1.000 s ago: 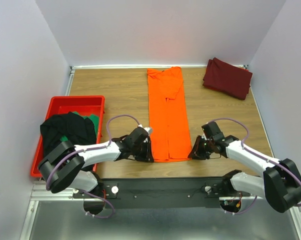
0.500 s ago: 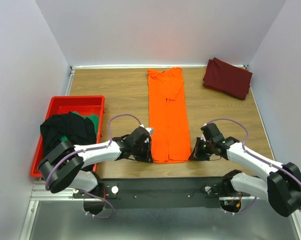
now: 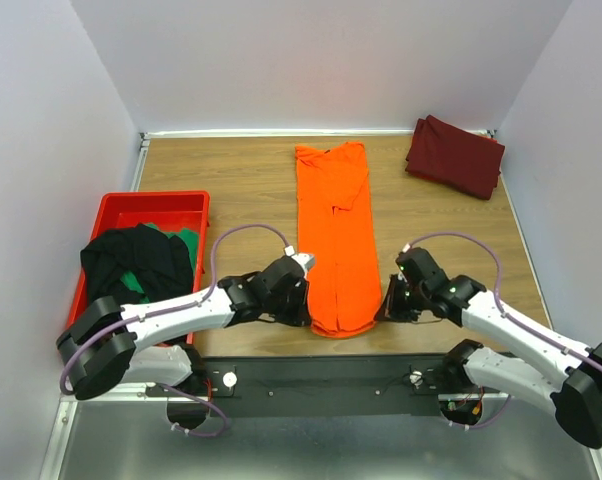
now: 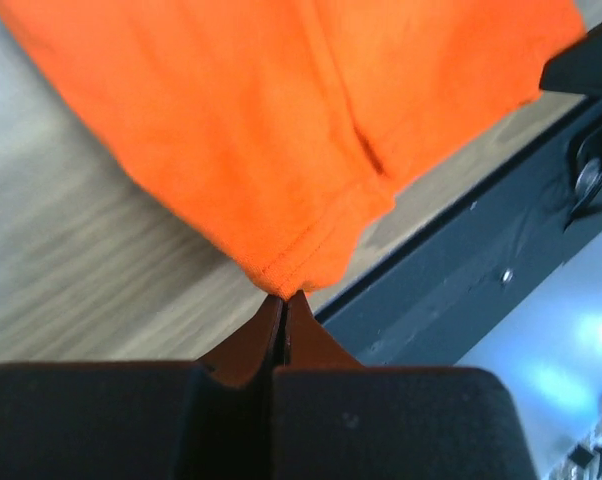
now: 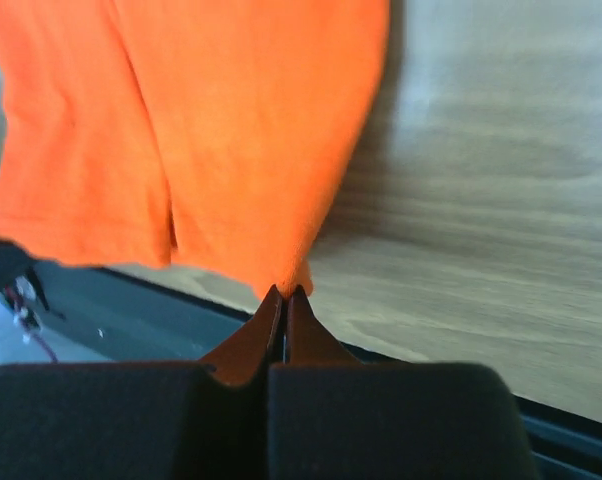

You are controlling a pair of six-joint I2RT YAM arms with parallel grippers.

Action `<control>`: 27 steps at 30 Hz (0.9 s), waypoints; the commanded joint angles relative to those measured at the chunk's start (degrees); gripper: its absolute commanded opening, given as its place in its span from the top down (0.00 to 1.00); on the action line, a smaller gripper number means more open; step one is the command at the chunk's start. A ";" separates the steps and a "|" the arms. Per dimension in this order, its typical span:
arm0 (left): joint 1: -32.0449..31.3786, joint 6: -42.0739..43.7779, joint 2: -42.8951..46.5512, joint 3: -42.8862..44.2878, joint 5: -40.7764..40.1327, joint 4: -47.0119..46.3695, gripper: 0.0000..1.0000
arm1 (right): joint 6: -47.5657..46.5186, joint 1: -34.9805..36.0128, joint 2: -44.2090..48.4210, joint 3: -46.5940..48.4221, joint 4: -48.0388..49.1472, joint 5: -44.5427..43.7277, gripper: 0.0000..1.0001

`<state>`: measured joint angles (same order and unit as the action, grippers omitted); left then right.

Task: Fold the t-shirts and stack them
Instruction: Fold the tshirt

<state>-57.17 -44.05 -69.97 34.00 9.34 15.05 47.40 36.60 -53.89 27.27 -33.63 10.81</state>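
Observation:
The orange t-shirt [image 3: 337,235] lies as a long narrow strip down the middle of the wooden table [image 3: 231,180]. My left gripper [image 3: 303,312] is shut on its near left corner [image 4: 286,270]. My right gripper [image 3: 382,310] is shut on its near right corner [image 5: 281,270]. Both corners are lifted off the table and the near hem sags between them. A folded maroon t-shirt [image 3: 455,156] rests at the far right corner. A black t-shirt [image 3: 131,262] and a green one [image 3: 188,243] lie heaped in the red bin [image 3: 156,205].
The red bin sits at the table's left edge. The black mounting rail [image 3: 321,372] runs along the near edge, just under the lifted hem. White walls close in the table on three sides.
Both grippers have risen and moved slightly inward with the orange shirt's near corners. The near hem has lifted off the table and now curves down between them.

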 commanded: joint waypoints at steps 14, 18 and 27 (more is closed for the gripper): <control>15.32 13.99 -14.48 19.96 -6.09 -1.42 1.00 | -10.39 -0.21 -31.69 31.08 8.66 -29.70 1.00; 18.93 15.57 -21.33 25.23 -6.44 -1.87 1.00 | -11.53 -2.05 -38.30 36.18 12.35 -31.55 1.00; 24.20 15.58 -31.71 37.00 -3.98 -1.34 1.00 | -12.68 -8.20 -48.32 43.48 16.84 -30.24 1.00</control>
<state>-34.13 -29.76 -98.74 65.76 4.58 13.54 35.62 30.50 -99.26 68.27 -20.05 -17.56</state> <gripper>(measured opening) 0.009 0.011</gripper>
